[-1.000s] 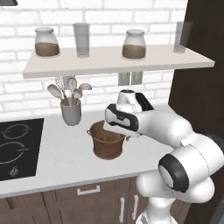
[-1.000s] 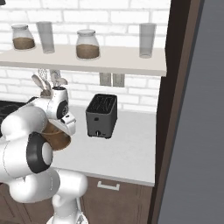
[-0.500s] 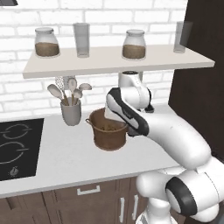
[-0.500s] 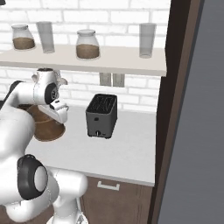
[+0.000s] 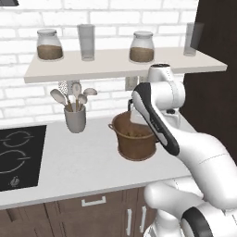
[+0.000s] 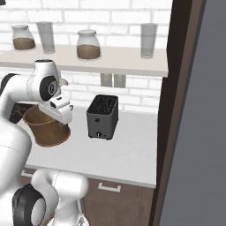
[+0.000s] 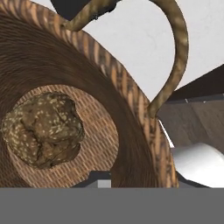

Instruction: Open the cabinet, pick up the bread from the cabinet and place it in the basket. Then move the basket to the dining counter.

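Saw a tall dark cabinet panel (image 5: 217, 102) closing off the right side, and beside it a long white table (image 5: 69, 162) over brown drawers, backed by white brick. Noted a pale shelf (image 5: 106, 65) above the table and a black cooktop (image 5: 18, 157) set in at its left end. Found the white arm (image 5: 199, 152) reaching forward over the table, its hand down at the near rim of the basket (image 5: 136, 146). Picked out a black toaster (image 6: 102, 117) standing well apart to the right. Found the basket tilted and seemingly clear of the table, between the toaster and the grey utensil pot (image 5: 75, 119). Counted two jars of brown powder (image 5: 49, 45) and clear glasses (image 5: 86, 41) on the shelf. Found the bread (image 7: 43, 129) lying on the woven floor inside the basket, with one looped side handle (image 7: 177, 57) arching over the rim in the hand view. Could not see the fingertips themselves; from the rim running down to where they sit, and from the tilt, judged the jaws clamped on the basket's rim. Judged the bread step done and the carrying step in hand. Next called for: keeping the grip firm and the basket level enough that the bread stays in, then driving it to the dining counter and lowering it flat before letting go.
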### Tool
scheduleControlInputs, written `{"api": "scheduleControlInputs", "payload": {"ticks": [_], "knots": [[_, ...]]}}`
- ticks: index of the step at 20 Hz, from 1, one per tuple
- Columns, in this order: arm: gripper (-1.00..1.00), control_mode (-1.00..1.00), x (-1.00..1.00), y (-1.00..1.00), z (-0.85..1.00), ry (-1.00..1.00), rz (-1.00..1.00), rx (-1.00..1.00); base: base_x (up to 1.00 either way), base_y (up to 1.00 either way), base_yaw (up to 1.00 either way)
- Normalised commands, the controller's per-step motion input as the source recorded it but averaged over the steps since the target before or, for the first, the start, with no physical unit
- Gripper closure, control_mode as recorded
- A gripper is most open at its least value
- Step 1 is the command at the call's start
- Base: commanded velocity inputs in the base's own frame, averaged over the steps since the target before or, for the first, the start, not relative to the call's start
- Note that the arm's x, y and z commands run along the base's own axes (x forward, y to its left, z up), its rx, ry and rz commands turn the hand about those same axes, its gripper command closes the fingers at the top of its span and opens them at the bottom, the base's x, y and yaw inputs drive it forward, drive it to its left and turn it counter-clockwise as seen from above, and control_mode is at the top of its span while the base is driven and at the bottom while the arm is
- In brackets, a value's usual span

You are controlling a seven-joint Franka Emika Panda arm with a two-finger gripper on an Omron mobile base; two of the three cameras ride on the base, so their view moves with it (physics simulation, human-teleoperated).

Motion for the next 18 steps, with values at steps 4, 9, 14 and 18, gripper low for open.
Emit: {"api": "scheduleControlInputs", "payload": {"ticks": [4,9,14,18], "knots": [[1.0,-1.0,0.0,-0.26,-0.07,0.01,-0.03,0.0,0.0,0.0,0.0],[1.0,-1.0,-0.05,0.28,-0.02,0.0,0.0,0.0,0.0,0.0,0.0],[1.0,1.0,-0.39,0.67,0.0,0.0,0.13,-0.02,-0.14,0.2,0.05],[1.0,1.0,0.0,0.0,0.0,0.0,0.0,0.0,-0.68,1.0,0.35]]}}
